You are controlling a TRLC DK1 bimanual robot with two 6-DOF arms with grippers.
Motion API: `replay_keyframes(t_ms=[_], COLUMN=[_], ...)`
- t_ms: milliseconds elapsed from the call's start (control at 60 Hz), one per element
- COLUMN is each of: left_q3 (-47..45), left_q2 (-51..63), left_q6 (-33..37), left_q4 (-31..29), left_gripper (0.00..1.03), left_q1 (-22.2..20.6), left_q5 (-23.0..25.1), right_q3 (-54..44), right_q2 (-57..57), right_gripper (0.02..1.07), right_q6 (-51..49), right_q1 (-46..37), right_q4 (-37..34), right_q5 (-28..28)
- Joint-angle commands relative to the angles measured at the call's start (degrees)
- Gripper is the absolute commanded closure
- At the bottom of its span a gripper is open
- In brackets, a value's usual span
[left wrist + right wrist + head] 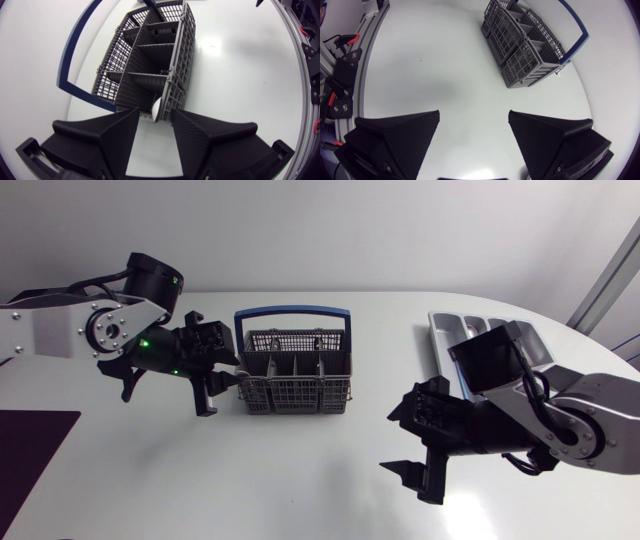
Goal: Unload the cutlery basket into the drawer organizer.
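The cutlery basket sits mid-table with a pale rounded piece, perhaps a spoon, in its end cell. The left gripper, spread at the basket's nine o'clock, should straddle that piece and lift it straight up. The basket is grey plastic lattice with a blue hoop handle. The silvery drawer organizer lies at two o'clock. The right gripper is spread at four o'clock.

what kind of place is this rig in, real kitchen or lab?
Most likely a lab test bench, not a kitchen: plain white table, robot left arm and right arm coming in from its sides, cutlery basket and drawer organizer staged on it.
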Motion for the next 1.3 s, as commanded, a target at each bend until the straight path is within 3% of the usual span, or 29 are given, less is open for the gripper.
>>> replay_keyframes(t_ms=[0, 333, 717, 917, 1167, 1283], left_q3=[1.70, 2.84, 2.40, 1.26, -1.20, -0.14], left_q2=[1.41, 2.20, -3.51, -11.69, -22.23, -24.08], left_q6=[1.78, 2.31, 2.84, 3.98, 4.07, -2.61], left_q4=[-0.11, -0.29, -0.47, -0.38, -1.96, -4.95], left_gripper=[0.68, 1.00, 1.00, 1.00, 1.00, 1.00], left_q1=[-0.80, -1.50, -1.85, -2.91, -8.97, -11.87], left_q5=[-0.05, -0.49, -2.16, -4.45, -13.24, -14.38], right_q3=[-1.71, -2.33, -2.86, -2.94, -2.86, -2.77], right_q2=[-0.27, -0.53, -1.23, -2.38, -4.13, -6.95], right_gripper=[0.07, 0.07, 0.07, 0.07, 0.07, 0.07], right_q6=[1.38, 1.38, 1.73, 2.44, 3.93, 5.34], right_q1=[0.66, 0.84, 1.89, 2.86, 4.09, 4.44], right_q4=[0.50, 0.50, 0.41, 0.41, 0.41, 0.59], right_q5=[0.21, 0.13, 0.13, 0.13, 0.65, 1.27])
